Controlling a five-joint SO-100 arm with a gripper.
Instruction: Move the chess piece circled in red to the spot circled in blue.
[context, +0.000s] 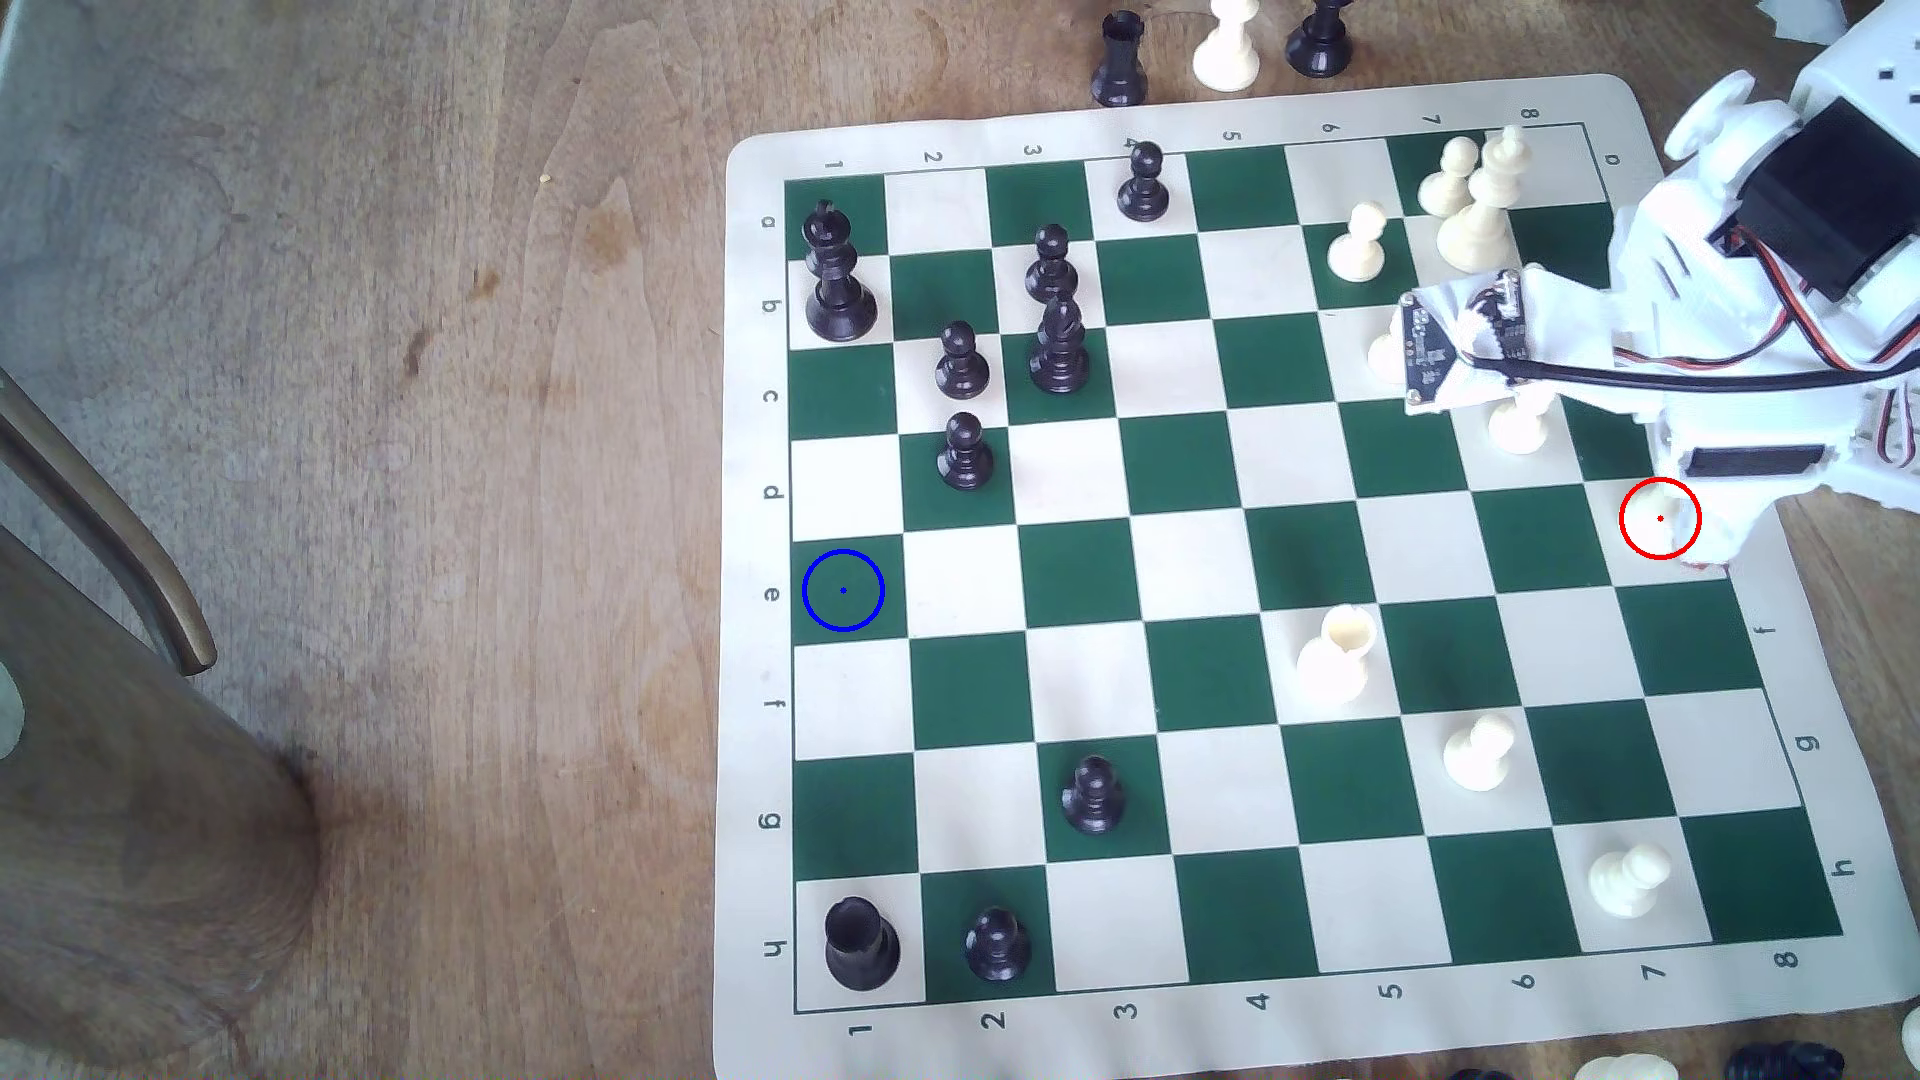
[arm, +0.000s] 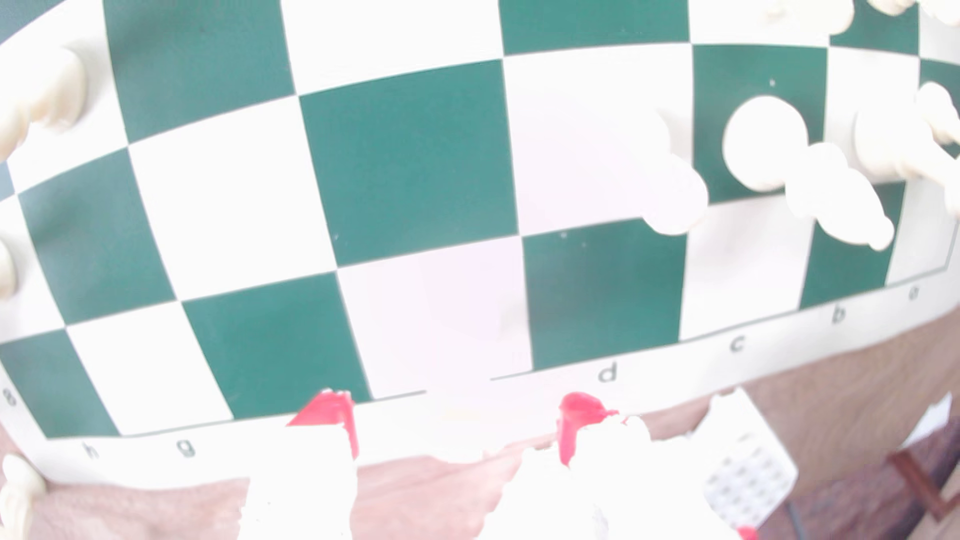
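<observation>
Red-tipped fingers (arm: 332, 415) of my gripper (arm: 452, 420) stand apart, empty, at the board's (context: 748, 675) edge; the blue-ringed spot (context: 843, 590) sits unoccupied far across.

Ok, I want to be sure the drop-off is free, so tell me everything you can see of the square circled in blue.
The spot is a dark green square of the flat, printed board mat. It lies in row e, column 1, at the board's edge on the exterior view's left. A thin blue ring with a blue centre dot is drawn over it. No piece stands on it or touches it. The closest piece is a black pawn on the diagonally adjacent green square.
</observation>
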